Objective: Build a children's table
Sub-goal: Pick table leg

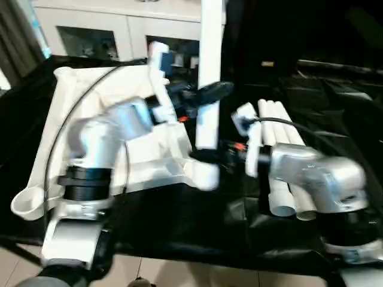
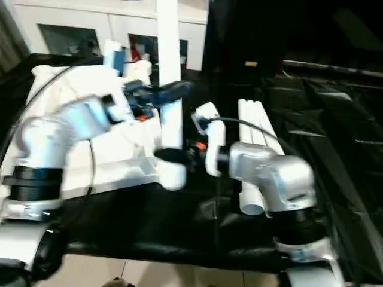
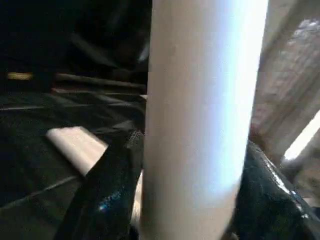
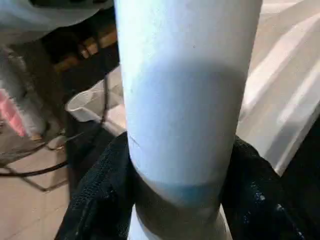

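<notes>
White upright leg clasped between left pincer above, right pincer below.

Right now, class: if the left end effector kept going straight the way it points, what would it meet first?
The upright white leg: it already stands between the left end effector's fingers, blocking anything beyond. Actual contact is hard to judge.

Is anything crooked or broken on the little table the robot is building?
Nothing looks broken or crooked. The tabletop lies upside down on the black cloth, and one white leg stands straight up at its near right corner socket. The left gripper and right gripper both hold it. Spare legs lie neatly side by side.
</notes>
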Robot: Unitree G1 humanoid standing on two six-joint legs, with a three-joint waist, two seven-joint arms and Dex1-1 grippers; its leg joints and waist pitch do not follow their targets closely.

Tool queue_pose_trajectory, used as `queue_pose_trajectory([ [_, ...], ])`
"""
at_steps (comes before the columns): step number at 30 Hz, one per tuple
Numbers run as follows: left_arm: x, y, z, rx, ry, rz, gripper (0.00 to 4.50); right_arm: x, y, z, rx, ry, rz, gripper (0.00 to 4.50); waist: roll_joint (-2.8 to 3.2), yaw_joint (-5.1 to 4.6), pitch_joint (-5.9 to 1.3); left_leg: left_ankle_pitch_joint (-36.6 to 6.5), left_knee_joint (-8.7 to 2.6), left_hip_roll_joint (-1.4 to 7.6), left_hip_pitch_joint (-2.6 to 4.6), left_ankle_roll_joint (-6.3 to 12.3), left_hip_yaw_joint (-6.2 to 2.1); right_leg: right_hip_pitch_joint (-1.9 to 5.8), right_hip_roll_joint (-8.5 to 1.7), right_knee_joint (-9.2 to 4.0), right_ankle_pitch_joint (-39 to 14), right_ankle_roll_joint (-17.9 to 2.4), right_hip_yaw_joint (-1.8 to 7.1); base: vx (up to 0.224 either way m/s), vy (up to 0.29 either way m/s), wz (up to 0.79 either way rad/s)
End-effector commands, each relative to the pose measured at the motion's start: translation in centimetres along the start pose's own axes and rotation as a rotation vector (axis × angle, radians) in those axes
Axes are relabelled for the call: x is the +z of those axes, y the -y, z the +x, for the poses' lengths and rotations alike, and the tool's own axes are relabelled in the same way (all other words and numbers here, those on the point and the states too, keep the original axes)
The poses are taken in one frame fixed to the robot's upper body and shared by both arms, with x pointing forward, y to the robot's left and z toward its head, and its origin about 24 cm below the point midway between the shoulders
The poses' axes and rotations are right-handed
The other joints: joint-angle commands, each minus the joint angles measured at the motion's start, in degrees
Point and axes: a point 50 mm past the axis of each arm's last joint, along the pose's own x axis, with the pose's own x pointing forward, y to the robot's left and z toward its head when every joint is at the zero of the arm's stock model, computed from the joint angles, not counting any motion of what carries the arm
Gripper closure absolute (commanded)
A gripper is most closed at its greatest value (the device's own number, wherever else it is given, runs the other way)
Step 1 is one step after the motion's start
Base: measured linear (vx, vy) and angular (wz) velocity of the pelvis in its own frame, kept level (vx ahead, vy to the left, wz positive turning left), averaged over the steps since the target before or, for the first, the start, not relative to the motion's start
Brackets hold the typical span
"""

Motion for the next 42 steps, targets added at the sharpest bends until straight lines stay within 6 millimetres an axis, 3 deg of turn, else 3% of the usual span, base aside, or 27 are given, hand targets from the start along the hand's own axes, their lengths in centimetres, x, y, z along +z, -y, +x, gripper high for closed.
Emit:
queue_pose_trajectory([
  [1,-0.6,-0.3,0.0,0.104,-0.035,0.064,1.59,1.3,0.3,-0.1,-0.059,0.041,-0.058,2.59,0.34,0.20,-4.52,-3.40,-3.41,0.25,0.58,-2.33,0.15,3.55,-2.88,-3.70,1.16,-10.83,1.63,0.000,0.000,0.00],
  [2,-1.0,-0.2,0.1,0.132,-0.048,0.073,1.60,1.4,0.4,0.2,-0.090,0.036,-0.093,2.59,0.08,0.06,-4.57,-3.33,-3.41,0.32,0.57,-2.64,0.15,3.60,-2.87,-3.66,2.14,-10.80,1.60,0.000,0.000,0.00],
  [5,-1.4,0.2,0.2,0.175,-0.041,0.056,1.60,1.7,0.4,0.5,-0.110,0.036,-0.100,2.59,0.06,-0.03,-4.53,-3.50,-3.32,0.21,0.49,-2.70,0.23,3.65,-2.82,-3.65,2.68,-11.43,1.62,0.000,0.000,0.00],
  [9,-1.5,-0.1,0.2,0.278,-0.039,0.079,1.60,1.7,0.6,0.8,-0.148,0.034,-0.106,2.59,-0.22,-0.07,-4.49,-3.94,-3.38,0.21,0.47,-2.33,0.18,3.68,-2.77,-3.78,1.38,-10.73,1.61,0.000,0.000,0.00],
  [11,-1.6,-0.2,0.3,0.302,-0.030,0.064,1.97,1.7,0.7,1.0,-0.160,0.030,-0.109,2.59,-0.29,-0.06,-4.48,-3.97,-3.35,0.20,0.53,-2.19,0.21,3.58,-2.76,-3.84,0.82,-10.56,1.64,0.000,0.000,0.00],
  [16,-1.2,-0.6,0.1,0.356,0.011,0.033,2.34,1.6,0.7,1.2,-0.168,0.027,-0.114,2.59,-0.38,-0.06,-4.48,-3.67,-3.28,0.17,0.42,-1.98,0.24,3.58,-2.77,-3.78,1.32,-10.58,1.64,0.000,0.000,0.00],
  [19,-1.0,-0.8,0.1,0.378,0.027,0.034,2.45,1.6,0.7,1.3,-0.172,0.027,-0.117,2.59,-0.29,-0.08,-4.50,-3.47,-3.24,0.13,0.48,-1.70,0.22,3.54,-2.76,-3.83,1.14,-10.52,1.61,0.000,0.000,0.00],
  [21,-0.9,-0.9,0.1,0.382,0.039,0.031,2.56,1.6,0.8,1.3,-0.178,0.027,-0.121,2.59,-0.63,-0.10,-4.45,-3.51,-3.27,0.13,0.43,-1.54,0.27,3.57,-2.73,-3.87,0.76,-10.23,1.66,0.000,0.000,0.00],
  [24,-0.8,-0.9,0.1,0.376,0.047,0.027,2.60,1.7,0.8,1.3,-0.187,0.031,-0.135,2.59,-0.36,-0.06,-4.50,-3.20,-3.23,0.15,0.45,-1.46,0.24,3.52,-2.79,-3.80,1.04,-10.22,1.66,0.000,0.000,0.00],
  [25,-0.8,-0.8,0.1,0.364,0.049,0.019,2.60,1.8,0.7,1.3,-0.188,0.042,-0.156,2.59,-0.59,-0.15,-4.47,-3.27,-3.24,0.15,0.44,-1.44,0.28,3.52,-2.74,-3.83,1.02,-10.23,1.63,0.000,0.000,0.00],
  [28,-0.8,-0.7,0.2,0.339,0.051,0.014,2.61,1.9,0.7,1.4,-0.161,0.068,-0.143,2.59,-0.52,-0.17,-4.46,-3.65,-3.23,0.15,0.42,-1.37,0.30,3.48,-2.82,-3.85,0.56,-10.35,1.64,0.000,0.000,0.00],
  [29,-0.8,-0.5,0.2,0.316,0.048,0.013,2.61,1.9,0.7,1.2,-0.128,0.081,-0.100,1.89,-0.71,-0.14,-4.46,-3.65,-3.25,0.12,0.43,-1.11,0.31,3.55,-2.79,-3.81,0.30,-10.33,1.65,0.000,0.000,0.00],
  [31,-0.8,-0.4,0.2,0.298,0.043,0.017,2.62,1.8,0.8,0.9,-0.110,0.079,-0.074,1.89,-0.61,-0.16,-4.46,-3.55,-3.23,0.14,0.41,-1.04,0.31,3.50,-2.77,-3.83,0.51,-10.34,1.64,0.000,0.000,0.00],
  [32,-0.9,-0.2,0.2,0.261,0.027,0.030,2.62,1.8,1.0,0.5,-0.093,0.069,-0.071,1.86,-0.98,-0.03,-4.53,-3.13,-3.25,0.13,0.44,-0.65,0.27,3.64,-2.78,-3.73,0.70,-10.25,1.58,0.000,0.000,0.00],
  [34,-1.0,0.1,0.1,0.214,0.009,0.045,2.62,1.8,1.1,0.1,-0.073,0.055,-0.076,1.63,-0.72,-0.03,-4.49,-3.03,-3.21,0.20,0.48,-0.52,0.28,3.47,-2.75,-3.70,1.07,-10.07,1.59,0.000,0.000,0.00],
  [35,-1.0,0.5,0.1,0.158,-0.008,0.051,2.62,1.9,1.2,-0.2,-0.055,0.046,-0.082,1.51,-0.99,0.01,-4.48,-2.54,-3.22,0.19,0.47,-0.44,0.31,3.54,-2.77,-3.63,1.32,-10.21,1.57,0.000,0.000,0.00],
  [42,-1.0,2.1,-0.3,-0.085,-0.042,0.019,2.62,1.9,0.5,-2.3,0.127,-0.036,-0.095,1.25,-1.18,0.47,-4.48,-2.32,-3.03,0.25,0.56,0.28,0.49,3.60,-2.76,-3.44,2.82,-12.04,1.61,0.000,0.000,0.00],
])
